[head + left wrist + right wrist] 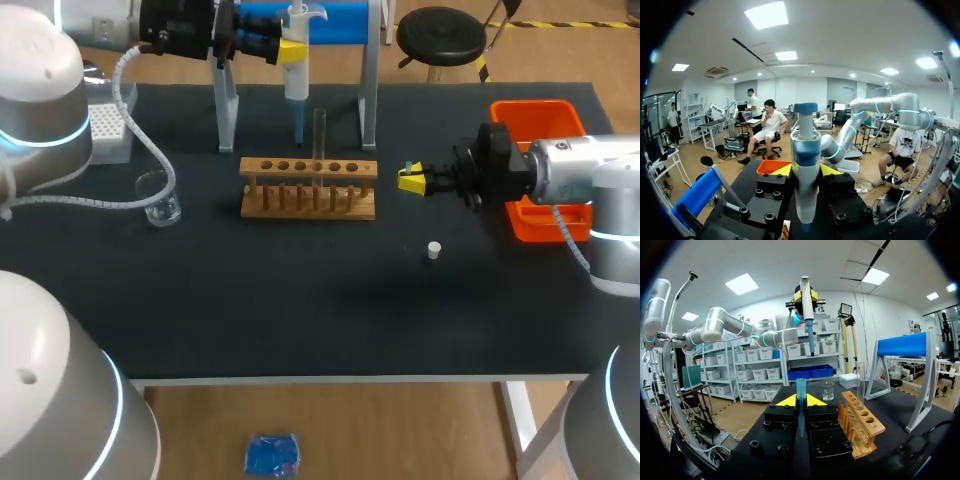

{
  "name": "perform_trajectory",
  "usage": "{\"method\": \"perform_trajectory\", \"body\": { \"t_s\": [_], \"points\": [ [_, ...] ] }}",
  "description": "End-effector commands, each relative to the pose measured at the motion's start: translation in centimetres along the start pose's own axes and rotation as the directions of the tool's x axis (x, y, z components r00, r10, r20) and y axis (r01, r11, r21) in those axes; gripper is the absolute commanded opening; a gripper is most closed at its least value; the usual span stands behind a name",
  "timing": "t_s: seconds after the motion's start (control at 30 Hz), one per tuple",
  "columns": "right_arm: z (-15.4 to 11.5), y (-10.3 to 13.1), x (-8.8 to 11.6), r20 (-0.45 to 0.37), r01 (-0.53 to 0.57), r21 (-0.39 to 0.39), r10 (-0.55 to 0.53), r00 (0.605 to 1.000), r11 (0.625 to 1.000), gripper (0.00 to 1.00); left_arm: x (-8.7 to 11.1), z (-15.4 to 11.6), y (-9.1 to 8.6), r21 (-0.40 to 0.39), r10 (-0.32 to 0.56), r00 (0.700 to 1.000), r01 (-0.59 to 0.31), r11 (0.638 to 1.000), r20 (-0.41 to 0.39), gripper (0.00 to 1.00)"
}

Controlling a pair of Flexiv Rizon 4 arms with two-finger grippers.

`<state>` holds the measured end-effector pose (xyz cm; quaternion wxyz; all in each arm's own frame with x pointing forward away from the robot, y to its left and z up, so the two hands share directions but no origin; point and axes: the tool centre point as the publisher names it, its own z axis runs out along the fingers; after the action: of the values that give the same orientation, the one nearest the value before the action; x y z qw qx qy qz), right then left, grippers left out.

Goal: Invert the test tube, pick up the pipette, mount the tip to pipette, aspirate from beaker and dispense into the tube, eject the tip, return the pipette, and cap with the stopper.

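Black table (300, 310): rack (308, 188), beaker (160, 203), stopper (434, 250).

The table (300, 330) is black, the rack (308, 200) light brown wood, the tray (540, 116) bright orange. The pipette (296, 75) is white with a blue band and a blue cap; the tip (801, 390) is pale blue. The left gripper (290, 50) and right gripper (412, 180) are black with yellow fingertips. The stopper (434, 250) is white, the beaker (160, 205) and tube (320, 130) clear, the stand bar (340, 18) blue
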<state>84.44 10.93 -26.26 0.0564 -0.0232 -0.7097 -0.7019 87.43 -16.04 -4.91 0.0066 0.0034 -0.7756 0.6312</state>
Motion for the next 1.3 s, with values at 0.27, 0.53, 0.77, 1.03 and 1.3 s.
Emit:
{"method": "perform_trajectory", "body": {
  "t_s": [0.27,0.53,0.77,1.03,1.3],
  "points": [
    [0.0,0.0,0.0,0.002,0.001,0.001,-0.001,1.000,1.000,0.00,0.3,0.4,-1.0,-0.004,0.013,0.999,-0.013,1.000,-0.030,0.00],
    [0.0,0.0,0.0,0.002,0.001,0.001,-0.001,1.000,1.000,0.00,3.1,3.4,-3.8,-0.019,-0.013,0.993,0.010,1.000,-0.121,0.00],
    [0.0,0.0,0.0,0.002,0.001,0.001,-0.001,1.000,1.000,0.00,4.2,5.0,-4.7,0.010,0.038,0.990,-0.037,0.999,-0.135,0.00],
    [0.0,0.0,0.0,0.002,0.001,0.001,-0.001,1.000,1.000,0.00,4.3,5.2,-4.8,0.019,0.080,0.988,-0.078,0.997,-0.131,0.00],
    [0.0,0.0,0.0,0.002,0.001,0.001,-0.001,1.000,1.000,0.00,4.5,5.5,-5.0,0.017,0.081,0.986,-0.080,0.997,-0.145,0.00]
  ]
}}
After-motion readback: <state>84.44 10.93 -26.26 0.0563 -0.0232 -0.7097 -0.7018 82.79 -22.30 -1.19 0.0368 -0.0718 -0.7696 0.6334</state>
